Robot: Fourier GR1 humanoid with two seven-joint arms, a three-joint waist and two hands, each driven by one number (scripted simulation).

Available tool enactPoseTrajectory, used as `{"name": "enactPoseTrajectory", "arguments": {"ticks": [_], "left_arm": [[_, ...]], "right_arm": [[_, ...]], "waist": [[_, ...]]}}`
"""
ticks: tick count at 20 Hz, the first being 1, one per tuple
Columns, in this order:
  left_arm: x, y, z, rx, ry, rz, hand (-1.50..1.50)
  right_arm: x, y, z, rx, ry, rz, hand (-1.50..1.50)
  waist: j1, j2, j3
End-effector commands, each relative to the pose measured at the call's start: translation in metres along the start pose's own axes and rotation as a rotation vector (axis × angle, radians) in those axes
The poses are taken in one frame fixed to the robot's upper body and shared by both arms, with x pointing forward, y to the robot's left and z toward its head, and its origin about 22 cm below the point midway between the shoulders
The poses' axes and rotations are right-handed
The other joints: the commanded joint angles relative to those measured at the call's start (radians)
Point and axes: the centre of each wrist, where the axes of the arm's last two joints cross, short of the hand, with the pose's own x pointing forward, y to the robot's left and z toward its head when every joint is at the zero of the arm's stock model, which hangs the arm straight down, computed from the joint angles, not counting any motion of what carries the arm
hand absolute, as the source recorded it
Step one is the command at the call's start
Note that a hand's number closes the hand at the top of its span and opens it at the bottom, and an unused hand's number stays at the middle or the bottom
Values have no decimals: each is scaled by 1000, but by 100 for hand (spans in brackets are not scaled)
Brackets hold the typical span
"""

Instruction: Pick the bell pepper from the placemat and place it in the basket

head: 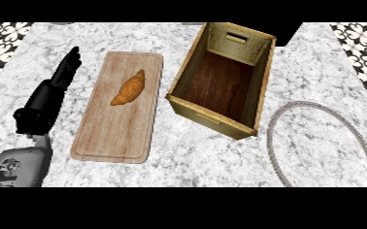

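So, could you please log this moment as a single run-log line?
left hand: open, left of board | right hand: not in view | croissant: on wooden board | basket: nothing visible inside | bell pepper: not seen

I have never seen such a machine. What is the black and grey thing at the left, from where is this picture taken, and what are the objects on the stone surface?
The picture is taken from the robot's head, looking steeply down at a marble counter. The black shape at the left is the left robot hand, on a grey forearm; its fingers are straight and it holds nothing. The right robot hand is not in the picture.

On the counter lies a long wooden board, and on it a brown croissant. No bell pepper is visible, although the task speaks of one. Right of the board stands a wooden box with an open top, probably the basket; nothing shows inside it. At the far right lies a grey ring, cut off by the picture's edge.
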Motion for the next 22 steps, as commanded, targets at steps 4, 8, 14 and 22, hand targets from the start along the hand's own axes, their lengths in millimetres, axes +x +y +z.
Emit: {"name": "enactPoseTrajectory", "arguments": {"ticks": [4, 8, 14, 22], "left_arm": [[6, 2, -3, 10, 12, 2, 0], [-3, 9, 8, 2, 15, -2, 0], [14, 20, -6, 10, -5, 4, 0], [-2, 16, 12, 7, 9, -15, 0]], "right_arm": [[23, 44, -28, 143, 99, 79, 150], [24, 63, -36, 224, 163, 73, 150], [1, 69, -42, 243, 240, 332, 150], [4, 80, -44, 339, 219, 451, -150]], "waist": [[-1, 1, 1], [-4, 1, 1], [-16, 0, 1], [-13, -3, 2]]}}
